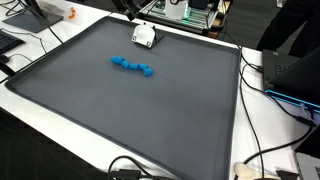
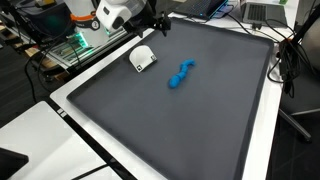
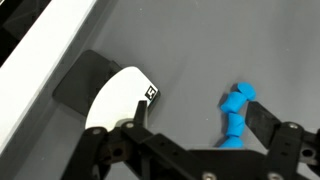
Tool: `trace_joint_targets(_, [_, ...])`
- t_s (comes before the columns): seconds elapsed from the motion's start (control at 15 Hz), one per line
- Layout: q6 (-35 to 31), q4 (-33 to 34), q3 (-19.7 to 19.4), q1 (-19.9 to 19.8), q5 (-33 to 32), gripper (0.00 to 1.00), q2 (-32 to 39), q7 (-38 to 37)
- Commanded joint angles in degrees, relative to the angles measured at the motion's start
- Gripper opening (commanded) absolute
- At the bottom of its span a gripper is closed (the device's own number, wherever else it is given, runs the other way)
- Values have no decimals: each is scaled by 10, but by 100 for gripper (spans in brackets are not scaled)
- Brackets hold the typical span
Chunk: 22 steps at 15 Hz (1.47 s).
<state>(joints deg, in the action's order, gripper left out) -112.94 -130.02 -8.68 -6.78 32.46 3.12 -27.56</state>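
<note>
A knobbly blue object [image 1: 132, 66] lies on a dark grey mat [image 1: 120, 115], toward its far side. It also shows in the other exterior view [image 2: 180, 75] and in the wrist view [image 3: 237, 112]. A white curved object with a black-and-white tag [image 1: 144, 36] [image 2: 143, 57] [image 3: 120, 98] sits near the mat's edge. My gripper [image 2: 157, 25] [image 1: 129, 8] hovers above the mat's edge, close to the white object. In the wrist view the gripper [image 3: 198, 115] is open and empty. The white object is by its left finger and the blue object by its right finger.
The mat [image 2: 200, 125] lies on a white table [image 1: 270, 130]. Black cables [image 1: 262, 150] trail along the table's side and front. A small orange thing [image 1: 71, 14], screens and a laptop [image 2: 262, 12] stand around the table's edges.
</note>
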Motion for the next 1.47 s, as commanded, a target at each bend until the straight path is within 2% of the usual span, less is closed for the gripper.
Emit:
trace_joint_targets(0.0, [-8,37,18,15,-81,100,-7,-12])
trace_joint_targets(0.27, [12,86,37,28,-137,100,0,25])
trace_joint_targets(0.53, [27,119,53,39,-169,100,2,104])
trace_joint_targets(0.87, [47,142,67,52,-240,100,6,186])
trace_joint_targets(1.4, [27,150,85,63,-253,100,7,300])
